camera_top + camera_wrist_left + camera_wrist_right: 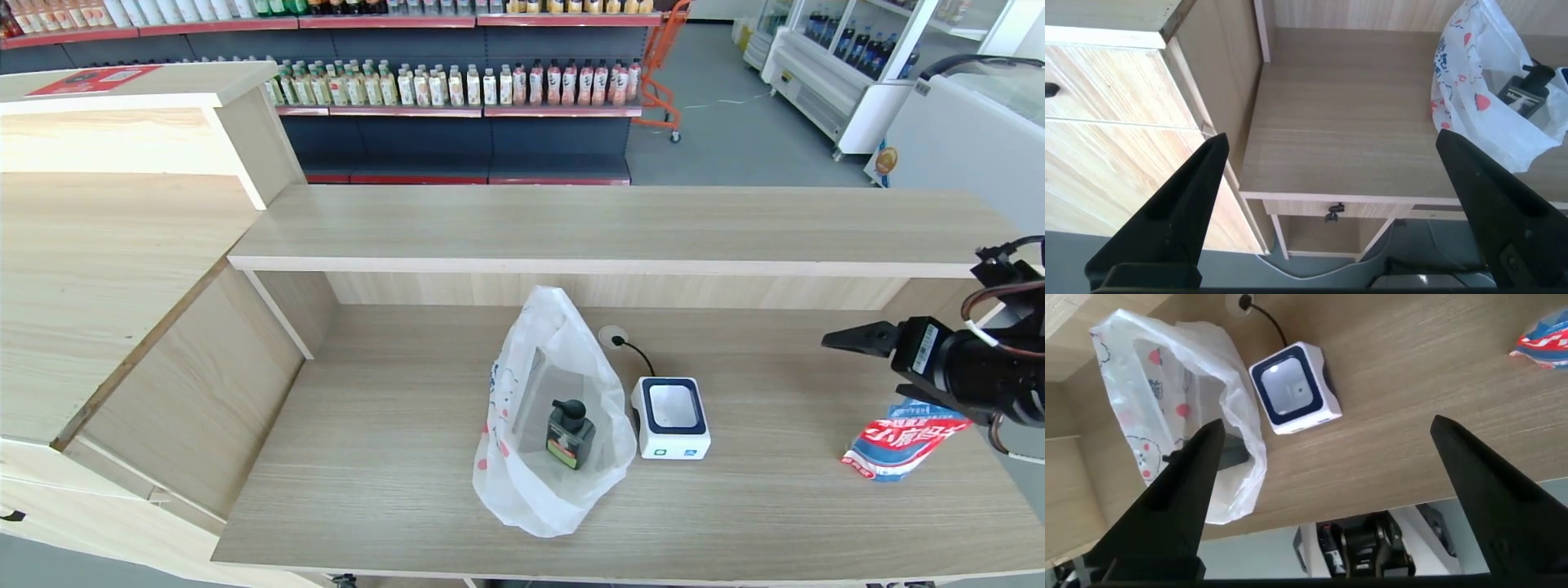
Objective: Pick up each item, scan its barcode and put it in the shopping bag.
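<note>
The left tool (pixel 1333 137) hangs spread wide by the near left corner of the surface (pixel 392 457), out of the way. A bottle (pixel 570 433) sits in the shopping bag (pixel 522 490), just beside the scanner (pixel 671 416). The right tool (pixel 1323 433), also spread, hovers above the remaining pouch (pixel 898 445), likely next.

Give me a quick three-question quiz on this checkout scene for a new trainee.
1. True or false: the dark pump bottle is inside the shopping bag.
2. What stands on the counter right beside the bag? A: the scanner. B: a basket. C: a cup.
3. Which item lies outside the bag, near the right gripper?
Key: 1 true; 2 A; 3 the red-and-blue pouch.
</note>
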